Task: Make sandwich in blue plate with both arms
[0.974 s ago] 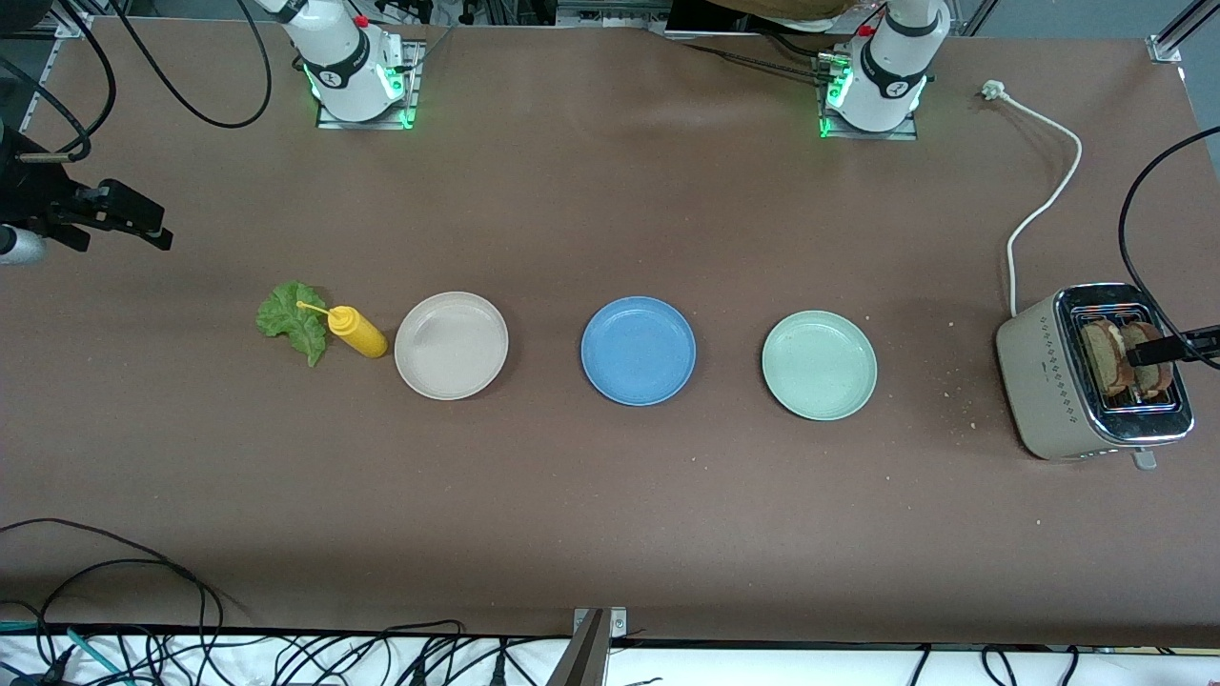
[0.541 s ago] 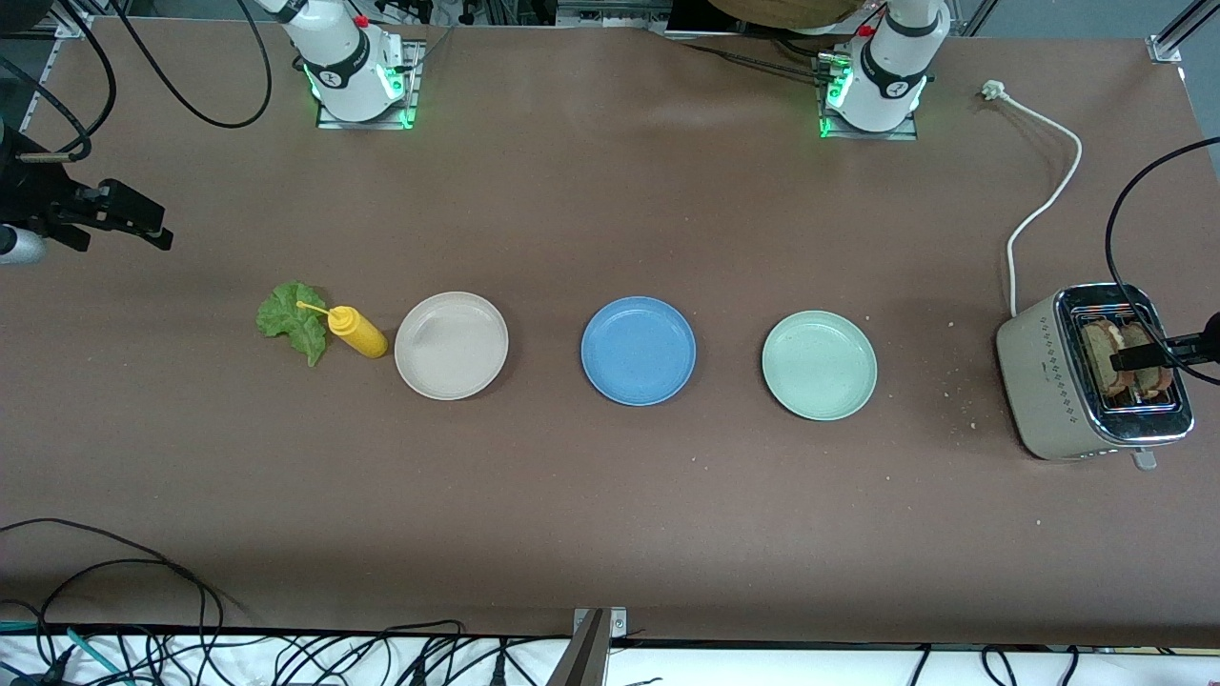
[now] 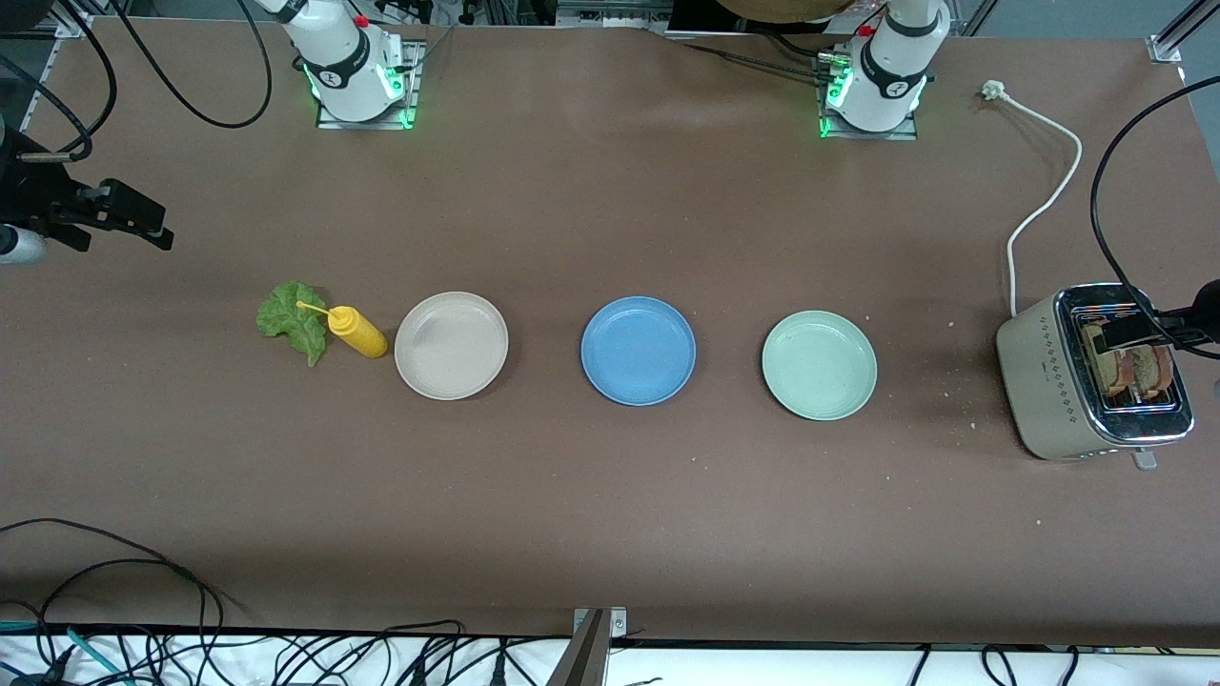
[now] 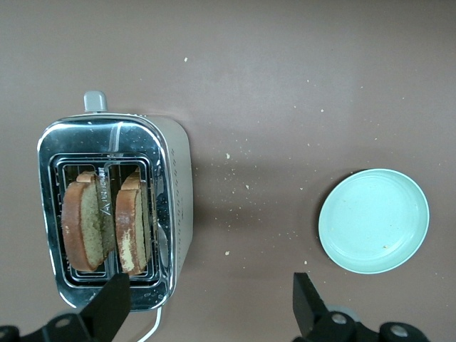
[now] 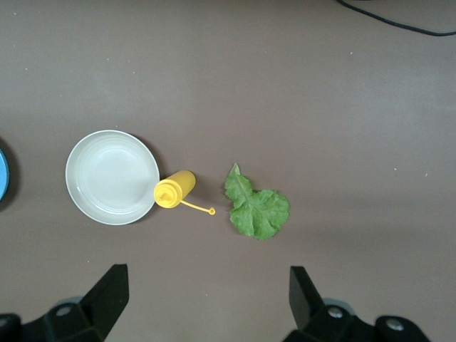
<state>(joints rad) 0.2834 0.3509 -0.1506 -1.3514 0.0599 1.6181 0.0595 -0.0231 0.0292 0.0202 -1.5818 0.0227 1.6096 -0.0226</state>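
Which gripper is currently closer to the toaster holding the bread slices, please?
The left. The left gripper, open, hangs over the toaster; the right gripper, open, waits over the lettuce leaf at the right arm's end.

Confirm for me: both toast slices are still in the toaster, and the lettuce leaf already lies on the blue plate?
Not quite. Both toast slices do stand in the toaster, but the blue plate is bare. The front view shows the lettuce leaf on the table beside the yellow bottle.
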